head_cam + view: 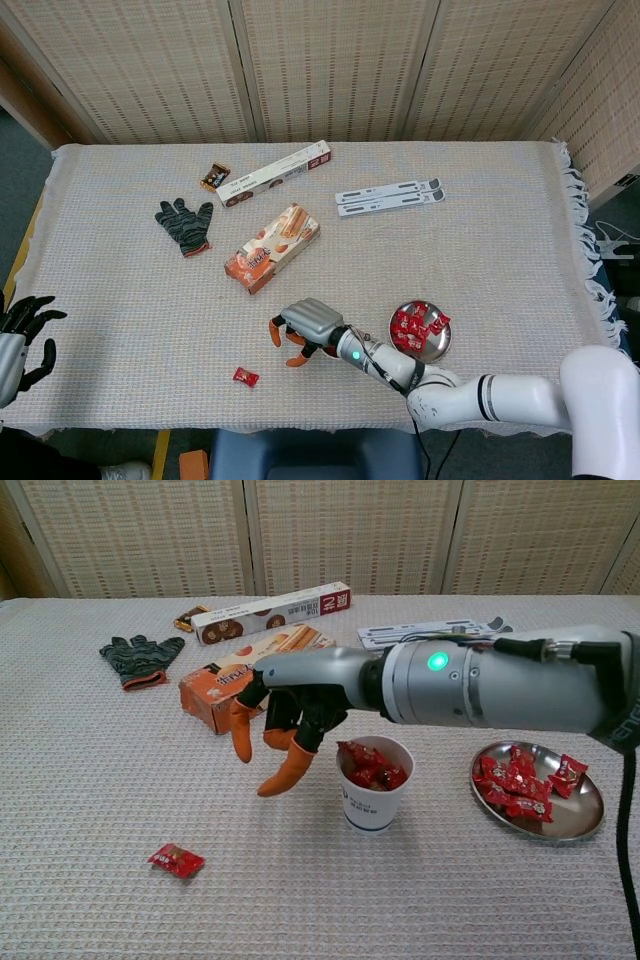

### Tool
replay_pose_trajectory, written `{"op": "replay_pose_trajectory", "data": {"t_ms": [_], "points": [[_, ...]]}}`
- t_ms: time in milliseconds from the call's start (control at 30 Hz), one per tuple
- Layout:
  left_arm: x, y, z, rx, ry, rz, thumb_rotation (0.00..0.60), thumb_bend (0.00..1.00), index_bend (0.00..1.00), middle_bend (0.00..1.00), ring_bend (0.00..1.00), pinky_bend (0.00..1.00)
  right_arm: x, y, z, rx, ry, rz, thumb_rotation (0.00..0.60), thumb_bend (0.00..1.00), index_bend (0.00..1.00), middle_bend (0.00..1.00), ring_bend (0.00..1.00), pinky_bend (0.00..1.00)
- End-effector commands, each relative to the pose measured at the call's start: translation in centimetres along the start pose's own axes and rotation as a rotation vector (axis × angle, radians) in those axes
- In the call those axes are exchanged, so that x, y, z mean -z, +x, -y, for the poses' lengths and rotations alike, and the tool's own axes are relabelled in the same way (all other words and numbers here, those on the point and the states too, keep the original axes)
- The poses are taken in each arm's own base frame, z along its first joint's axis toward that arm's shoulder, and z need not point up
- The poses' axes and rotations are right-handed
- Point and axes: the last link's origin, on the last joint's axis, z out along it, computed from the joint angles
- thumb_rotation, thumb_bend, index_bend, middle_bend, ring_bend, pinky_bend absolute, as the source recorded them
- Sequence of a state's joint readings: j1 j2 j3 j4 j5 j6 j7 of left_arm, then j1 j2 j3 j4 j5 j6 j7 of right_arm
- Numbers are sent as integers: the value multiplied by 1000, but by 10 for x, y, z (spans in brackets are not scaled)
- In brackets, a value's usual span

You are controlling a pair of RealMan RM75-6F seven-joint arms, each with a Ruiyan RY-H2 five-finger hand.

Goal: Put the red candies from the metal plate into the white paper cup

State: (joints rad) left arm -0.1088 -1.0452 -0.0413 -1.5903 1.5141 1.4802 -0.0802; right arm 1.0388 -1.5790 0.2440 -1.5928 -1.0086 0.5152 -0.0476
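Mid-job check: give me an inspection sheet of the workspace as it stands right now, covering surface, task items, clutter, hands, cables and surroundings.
Surface: table under a woven light cloth, fringe at its right edge.
Job's things: white paper cup holds red candies; metal plate holds more; stray red candy lies on the cloth left of the cup.
Clutter: orange biscuit box, long white box, small wrapped snack, dark glove, white folded stand.
Hands: right hand hangs left of the cup, fingers apart, holding nothing; left hand at the table's left edge, fingers spread, empty.
Cables: thin wires along the right forearm.
Surroundings: woven screen panels behind the table.
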Motion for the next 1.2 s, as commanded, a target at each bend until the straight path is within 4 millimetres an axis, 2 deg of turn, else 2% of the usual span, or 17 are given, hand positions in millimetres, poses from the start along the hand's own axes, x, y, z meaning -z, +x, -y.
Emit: {"op": "replay_pose_trajectory", "data": {"t_ms": [33,333,633,867,1200], "points": [[0,0,0,-4,1,4,600,619,293,133,93,302,-13,-4,8,-38,3,58,600,95,541,915,799,999],[2,4,1,0,4,2,600,618,294,133,93,302,-45,-10,18,-19,-27,148,600,95,550,915,799,999],[3,7,2,-4,10,0,600,619,293,156,93,302,-68,-27,33,40,-61,208,600,95,551,915,799,999],[3,8,2,-1,16,13,600,618,294,170,93,302,-73,-40,38,98,-74,229,600,95,551,915,799,1000],[5,9,2,-8,15,26,600,619,304,176,93,302,-79,-44,38,156,-102,184,600,95,542,915,799,999]]}}
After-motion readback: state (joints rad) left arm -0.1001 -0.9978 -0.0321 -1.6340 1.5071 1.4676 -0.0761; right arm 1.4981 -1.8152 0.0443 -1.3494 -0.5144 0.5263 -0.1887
